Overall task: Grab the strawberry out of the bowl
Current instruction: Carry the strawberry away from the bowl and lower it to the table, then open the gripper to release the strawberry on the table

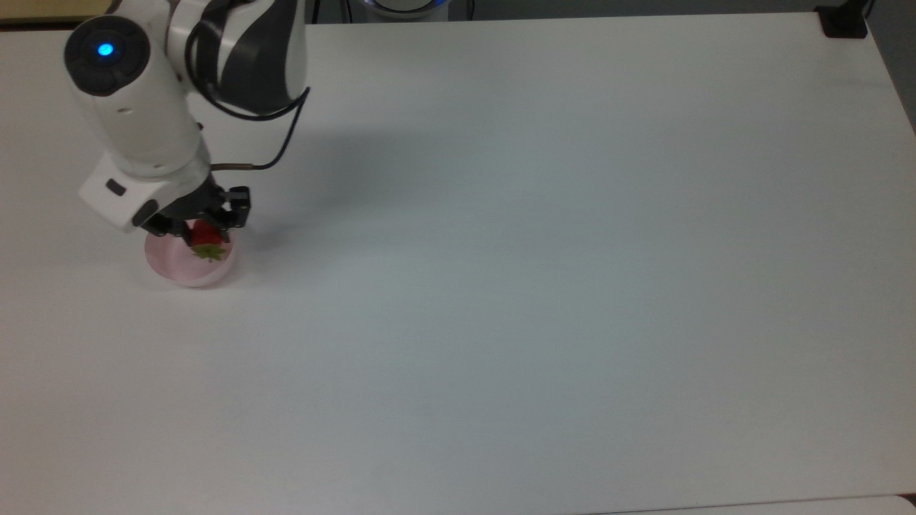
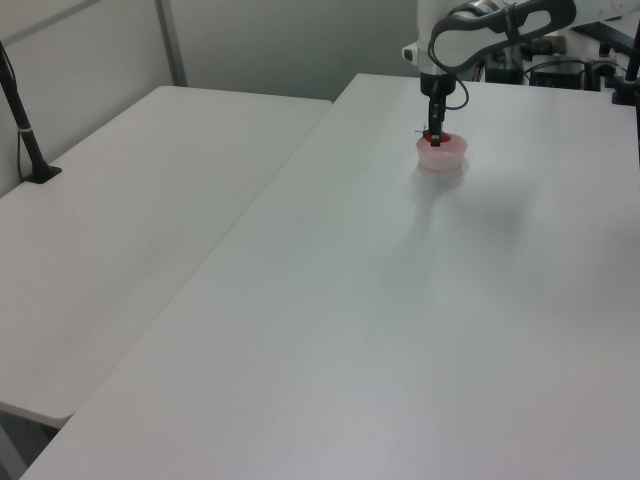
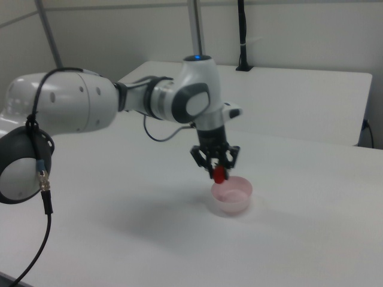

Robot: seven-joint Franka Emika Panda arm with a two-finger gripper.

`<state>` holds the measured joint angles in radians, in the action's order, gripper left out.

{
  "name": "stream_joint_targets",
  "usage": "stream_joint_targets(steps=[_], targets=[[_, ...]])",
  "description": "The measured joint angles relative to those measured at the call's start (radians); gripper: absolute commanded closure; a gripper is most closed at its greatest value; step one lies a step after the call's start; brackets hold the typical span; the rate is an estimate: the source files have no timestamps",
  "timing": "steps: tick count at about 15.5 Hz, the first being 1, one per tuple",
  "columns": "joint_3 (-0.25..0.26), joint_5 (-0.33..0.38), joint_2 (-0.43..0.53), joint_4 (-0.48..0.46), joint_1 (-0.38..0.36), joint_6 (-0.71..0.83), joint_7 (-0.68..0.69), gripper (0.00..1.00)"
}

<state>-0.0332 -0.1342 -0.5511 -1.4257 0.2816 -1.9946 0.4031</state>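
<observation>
A small pale pink bowl [image 1: 177,267] [image 2: 441,159] [image 3: 234,200] stands on the white table near the top view's left edge. Just above its rim hangs the red strawberry [image 1: 206,234] [image 3: 219,174] [image 2: 428,135], green cap towards the top view's bottom. My gripper [image 1: 201,230] [image 3: 218,170] [image 2: 433,134] points down and is shut on the strawberry, holding it clear of the bowl. The bowl's inside looks bare in the right view.
The wide white table [image 1: 544,272] stretches to the top view's right. A second white table [image 2: 130,210] adjoins it at the left view's left. A black post base [image 1: 843,23] sits at the table's far right corner. The arm's cable [image 1: 275,154] loops beside the wrist.
</observation>
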Motion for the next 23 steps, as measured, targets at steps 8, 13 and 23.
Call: stream_joint_targets(steps=[8, 13, 23], targets=[[-0.010, -0.003, 0.019, 0.000, -0.005, 0.041, -0.059, 0.57], [0.077, -0.004, 0.019, 0.000, 0.060, 0.041, 0.049, 0.57], [0.138, -0.031, -0.029, -0.044, 0.202, -0.079, 0.174, 0.00]])
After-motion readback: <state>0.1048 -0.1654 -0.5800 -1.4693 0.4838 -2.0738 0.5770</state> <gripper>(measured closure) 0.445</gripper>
